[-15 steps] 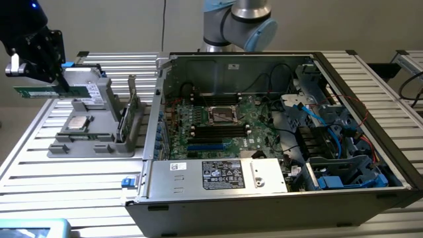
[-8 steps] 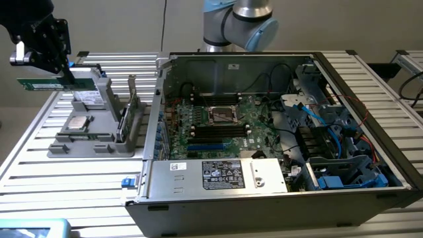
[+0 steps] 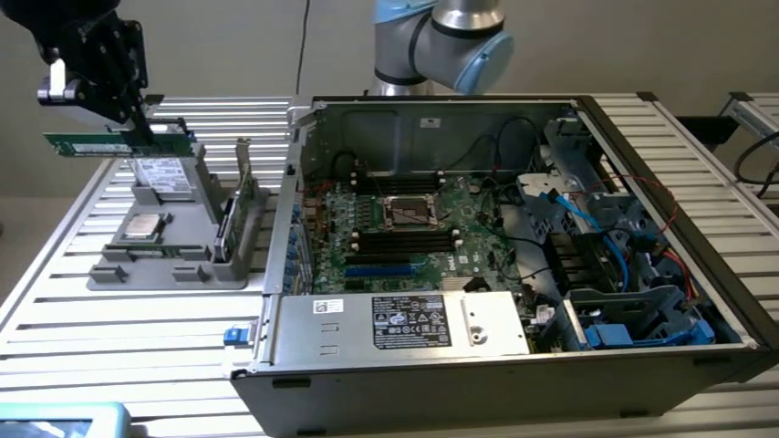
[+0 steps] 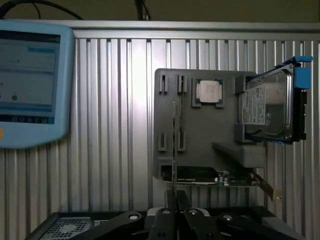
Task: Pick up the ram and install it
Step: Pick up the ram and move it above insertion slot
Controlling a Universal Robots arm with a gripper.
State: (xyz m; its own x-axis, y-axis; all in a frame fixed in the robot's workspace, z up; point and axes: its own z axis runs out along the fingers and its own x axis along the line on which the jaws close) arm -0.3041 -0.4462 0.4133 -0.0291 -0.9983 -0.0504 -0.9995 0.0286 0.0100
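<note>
In the exterior view my gripper [image 3: 137, 134] hangs at the far left, above the back of the grey parts tray [image 3: 171, 266]. It is shut on the ram [image 3: 86, 144], a thin green stick held level and well above the tray. From the wrist camera the ram [image 4: 174, 150] shows edge-on as a thin line running out from between the closed fingers [image 4: 165, 220], with the tray [image 4: 200, 135] far below it. The open computer case [image 3: 487, 351] lies to the exterior view's right, and its motherboard's long black slots [image 3: 402, 239] are bare.
The tray holds a processor [image 3: 144, 226], a hard drive [image 3: 162, 173] and a green card with a metal bracket [image 3: 244, 214] standing on edge. A light-blue screen device [image 4: 30, 80] sits on the slatted table. Cables and a drive cage crowd the case's right side.
</note>
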